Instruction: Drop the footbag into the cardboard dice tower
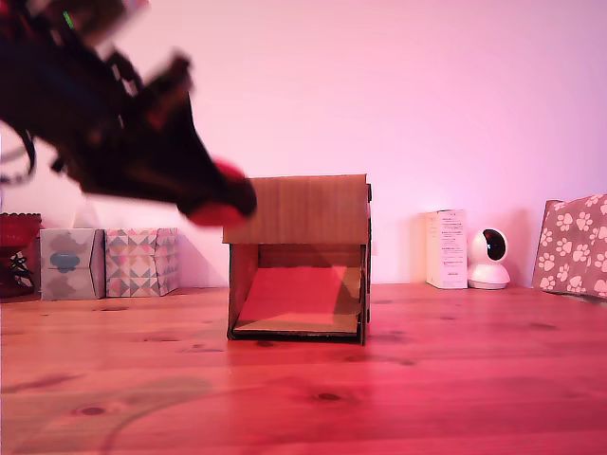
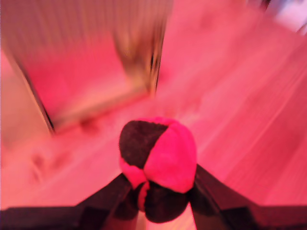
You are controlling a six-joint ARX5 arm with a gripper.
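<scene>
The red and black footbag (image 2: 158, 160) sits squeezed between my two dark fingers (image 2: 211, 196), so my gripper (image 2: 160, 191) is shut on it. In the exterior view the arm is blurred and reaches in from the upper left, with my gripper (image 1: 220, 201) holding the footbag (image 1: 226, 172) in the air at the top left corner of the cardboard dice tower (image 1: 302, 210). The tower stands on the wooden table (image 1: 303, 389), its lower front open with a sloped ramp (image 1: 294, 296) inside. In the wrist view the tower (image 2: 91, 62) appears blurred beyond the ball.
Two small patterned boxes (image 1: 106, 263) stand at the back on the exterior view's left. A white carton (image 1: 446, 248), a small white camera (image 1: 489, 259) and a paw-print box (image 1: 574, 245) stand at the back right. A dark red object (image 1: 17, 251) sits at the far left edge.
</scene>
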